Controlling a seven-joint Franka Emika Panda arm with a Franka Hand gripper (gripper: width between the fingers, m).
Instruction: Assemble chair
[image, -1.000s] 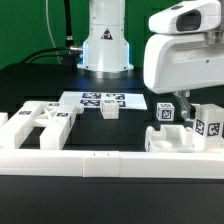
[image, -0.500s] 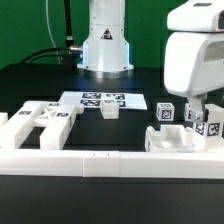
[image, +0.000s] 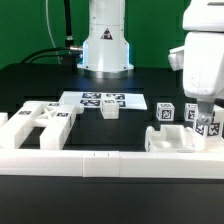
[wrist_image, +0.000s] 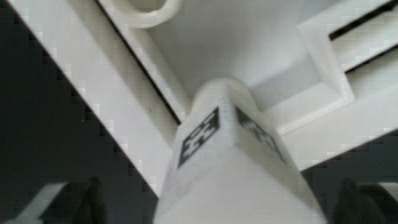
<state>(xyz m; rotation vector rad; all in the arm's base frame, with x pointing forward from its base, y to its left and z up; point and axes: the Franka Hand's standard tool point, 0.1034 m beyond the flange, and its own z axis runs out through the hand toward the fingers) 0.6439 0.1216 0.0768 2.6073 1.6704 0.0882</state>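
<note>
four chair pieces, white, tagged, placed from the marker board (image: 100, 99): open frame (image: 35, 120) to the exterior view's left; small block (image: 110, 111) at its near edge; cube (image: 165, 113) and post (image: 210, 127) (wrist_image: 222, 150) well to the exterior view's right. gripper (image: 205, 115) over post, jaws wide, not touching it.

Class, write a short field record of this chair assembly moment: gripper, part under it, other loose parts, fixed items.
gripper: two-finger gripper, open, at the exterior view's right
part under gripper: matte white plastic bar with square black-and-white tags, between the fingers; contact unclear
other parts: white open-frame panel at the exterior view's left; small white block by the marker board
fixed items: low white border wall in front
</note>
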